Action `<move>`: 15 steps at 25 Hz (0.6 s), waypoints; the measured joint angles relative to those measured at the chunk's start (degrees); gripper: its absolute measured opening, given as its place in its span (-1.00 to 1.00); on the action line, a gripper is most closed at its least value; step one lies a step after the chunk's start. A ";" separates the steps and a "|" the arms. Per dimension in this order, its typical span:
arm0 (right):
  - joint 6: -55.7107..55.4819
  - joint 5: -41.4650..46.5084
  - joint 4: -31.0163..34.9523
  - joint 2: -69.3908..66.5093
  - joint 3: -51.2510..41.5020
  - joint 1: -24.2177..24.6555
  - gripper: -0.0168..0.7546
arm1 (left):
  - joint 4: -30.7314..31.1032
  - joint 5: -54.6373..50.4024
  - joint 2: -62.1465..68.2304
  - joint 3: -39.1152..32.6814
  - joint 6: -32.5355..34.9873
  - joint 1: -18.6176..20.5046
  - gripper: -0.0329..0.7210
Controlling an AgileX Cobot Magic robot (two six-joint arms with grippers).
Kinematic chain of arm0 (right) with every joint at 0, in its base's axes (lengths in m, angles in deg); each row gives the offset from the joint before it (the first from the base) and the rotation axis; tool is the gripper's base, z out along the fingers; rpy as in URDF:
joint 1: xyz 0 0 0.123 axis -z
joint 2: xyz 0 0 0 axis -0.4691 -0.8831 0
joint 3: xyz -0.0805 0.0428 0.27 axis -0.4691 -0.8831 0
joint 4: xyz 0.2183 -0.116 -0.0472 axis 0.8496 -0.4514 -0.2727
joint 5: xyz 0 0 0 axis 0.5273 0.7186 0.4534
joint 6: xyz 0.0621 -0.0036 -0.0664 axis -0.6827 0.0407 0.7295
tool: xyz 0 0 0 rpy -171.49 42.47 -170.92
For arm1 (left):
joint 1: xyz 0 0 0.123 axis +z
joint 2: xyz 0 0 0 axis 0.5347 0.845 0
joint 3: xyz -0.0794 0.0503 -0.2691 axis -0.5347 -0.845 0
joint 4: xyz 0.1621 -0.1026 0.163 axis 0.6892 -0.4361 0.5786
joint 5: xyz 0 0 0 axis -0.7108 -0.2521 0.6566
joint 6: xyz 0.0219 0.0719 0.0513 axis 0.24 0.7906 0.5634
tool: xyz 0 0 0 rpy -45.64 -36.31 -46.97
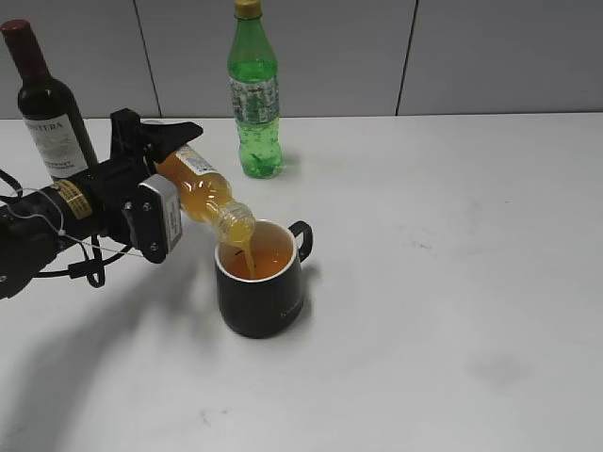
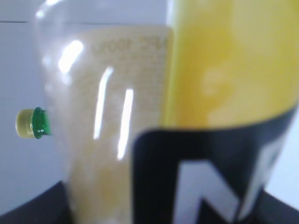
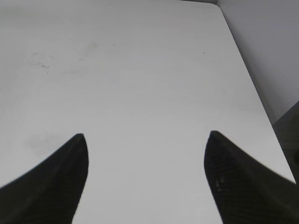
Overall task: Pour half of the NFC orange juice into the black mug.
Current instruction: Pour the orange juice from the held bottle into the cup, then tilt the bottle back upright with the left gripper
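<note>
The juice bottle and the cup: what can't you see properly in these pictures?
- Left gripper: in the exterior view only its upper finger shows clearly.
- Bottle label: blurred in the left wrist view, too close to the camera.
- Writing on the black mug: too small to read.
- Wine bottle: bottom hidden behind the left arm.
</note>
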State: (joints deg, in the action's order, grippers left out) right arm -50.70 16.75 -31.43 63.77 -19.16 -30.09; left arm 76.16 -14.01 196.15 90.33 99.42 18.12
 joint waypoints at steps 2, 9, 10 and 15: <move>0.00 0.00 0.00 0.00 0.00 0.00 0.57 | 0.00 0.07 0.00 0.05 1.04 0.00 0.34; 0.00 0.00 0.00 0.00 0.00 0.00 0.57 | -0.05 0.43 0.00 0.12 1.86 0.00 0.34; 0.00 0.00 0.00 0.00 0.00 0.00 0.57 | -0.05 0.43 0.00 0.12 1.86 0.00 0.34; 0.00 0.00 0.00 0.00 0.00 0.00 0.57 | -0.05 0.43 0.00 0.12 1.86 0.00 0.34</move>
State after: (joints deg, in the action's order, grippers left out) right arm -50.70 16.75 -31.43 63.77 -19.16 -30.09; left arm 76.11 -13.59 196.15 90.45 101.28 18.12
